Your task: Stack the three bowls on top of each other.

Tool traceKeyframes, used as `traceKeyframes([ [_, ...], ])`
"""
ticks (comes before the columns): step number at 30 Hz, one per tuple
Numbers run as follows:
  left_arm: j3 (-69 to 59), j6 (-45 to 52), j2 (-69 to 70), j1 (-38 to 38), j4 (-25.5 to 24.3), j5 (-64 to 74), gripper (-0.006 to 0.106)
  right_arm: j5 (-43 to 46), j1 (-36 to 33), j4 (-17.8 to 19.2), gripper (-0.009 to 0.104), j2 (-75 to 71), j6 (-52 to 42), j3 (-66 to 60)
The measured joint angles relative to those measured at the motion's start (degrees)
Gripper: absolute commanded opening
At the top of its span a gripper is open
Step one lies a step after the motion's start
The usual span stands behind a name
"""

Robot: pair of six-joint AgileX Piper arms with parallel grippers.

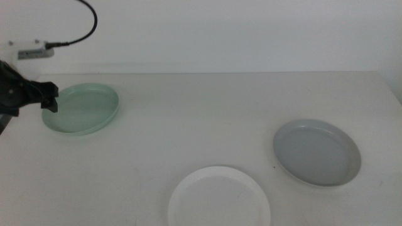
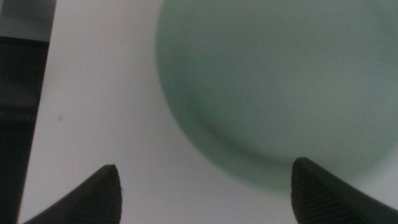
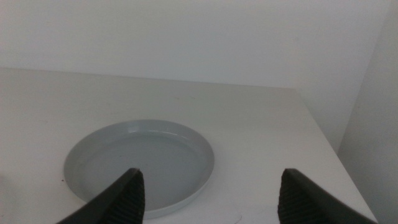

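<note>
Pretty plain setup: a white desk (image 1: 207, 119) fills most of the middle view, backed by a blank white wall (image 1: 251, 31). Up around 10 o'clock there's a small white box thing (image 1: 28, 50) with a black cable (image 1: 85, 28) looping off toward 12.

Left gripper (image 2: 205, 190), jaws spread wide, above the white tabletop (image 2: 99, 93) at the near rim of the mint green bowl (image 2: 280, 81), beside the tabletop's edge
</note>
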State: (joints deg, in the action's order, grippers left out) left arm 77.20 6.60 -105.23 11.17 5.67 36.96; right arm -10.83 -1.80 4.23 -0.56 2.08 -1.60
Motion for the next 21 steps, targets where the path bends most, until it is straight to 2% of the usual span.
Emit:
traceKeyframes([
  [7,0.3,0.2,-10.1,0.8,1.7,-9.8,0.104,0.0,0.0,0.0,0.055,0.0,0.0,0.0],
  [10,0.4,0.0,-12.6,0.8,1.7,-11.9,0.095,0.0,0.0,0.0,0.055,0.0,0.0,0.0],
  [12,0.7,-0.2,-13.3,0.8,2.2,-13.0,0.079,0.0,0.0,0.0,0.055,0.0,0.0,0.0],
  [15,1.0,-0.3,-13.8,0.8,2.4,-13.5,0.048,0.0,0.0,0.0,0.055,0.0,0.0,0.0],
  [19,1.0,-0.3,-13.9,0.7,2.7,-14.4,0.001,0.0,0.0,0.0,0.055,0.0,0.0,0.0],
  [21,1.1,-0.7,-13.9,1.0,2.7,-14.8,0.000,0.0,0.0,0.0,0.055,0.0,0.0,0.0],
])
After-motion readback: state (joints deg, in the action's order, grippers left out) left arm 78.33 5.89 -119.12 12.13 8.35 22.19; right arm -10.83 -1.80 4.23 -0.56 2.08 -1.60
